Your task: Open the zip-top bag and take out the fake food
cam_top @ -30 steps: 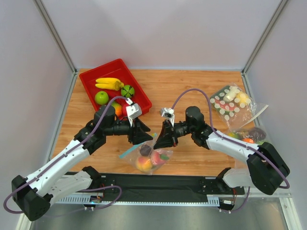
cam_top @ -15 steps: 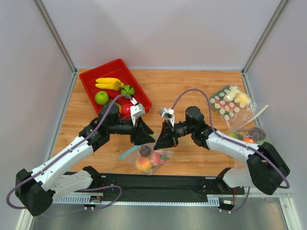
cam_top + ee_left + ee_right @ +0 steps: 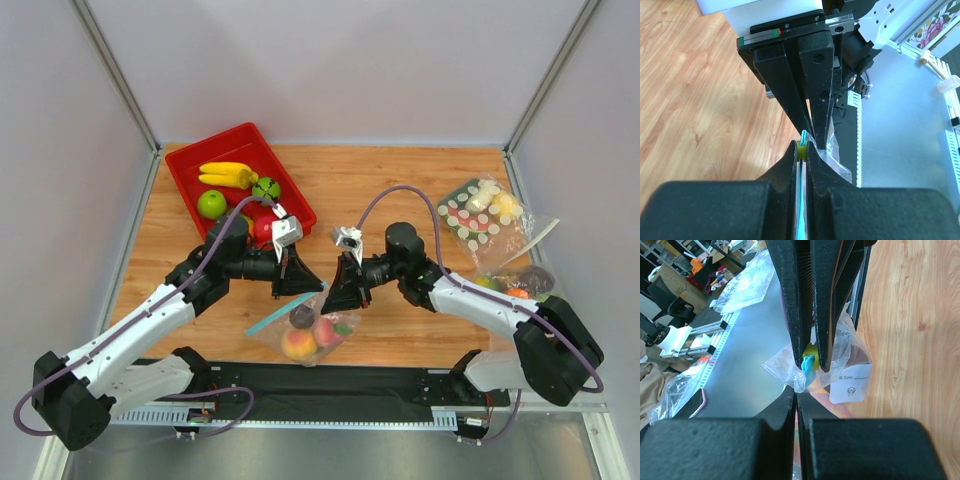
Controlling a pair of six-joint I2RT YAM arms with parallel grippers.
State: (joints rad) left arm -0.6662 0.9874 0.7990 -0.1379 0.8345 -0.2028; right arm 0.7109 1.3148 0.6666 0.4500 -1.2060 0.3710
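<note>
zip-top bag [image 3: 310,330] clear glossy plastic; table [image 3: 380,185] smooth wood-grain

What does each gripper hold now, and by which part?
The left gripper pinches the zip-top bag at its blue zip edge, and the right gripper pinches the clear plastic beside the zip.

arms: left arm [image 3: 130,335] and right arm [image 3: 480,305], white shell links, black joint housings
base joints: chunky black rounded blocks, left [image 3: 60,410], right [image 3: 555,360]
cables: one purple cable [image 3: 215,245] per arm, thin and glossy; the right one [image 3: 400,188] arcs free of the arm
wrist cameras: small grey-white boxes, left [image 3: 285,232], right [image 3: 348,237]
left gripper [image 3: 312,290]: black wedge body, matte black fingers [image 3: 785,165], finely ribbed inner pads [image 3: 801,295]
right gripper [image 3: 332,296]: same black wedge, fingers [image 3: 820,75] are long tapering bars with round screw holes
marking: green and red tips on the right gripper's slide rail [image 3: 760,36]
</note>
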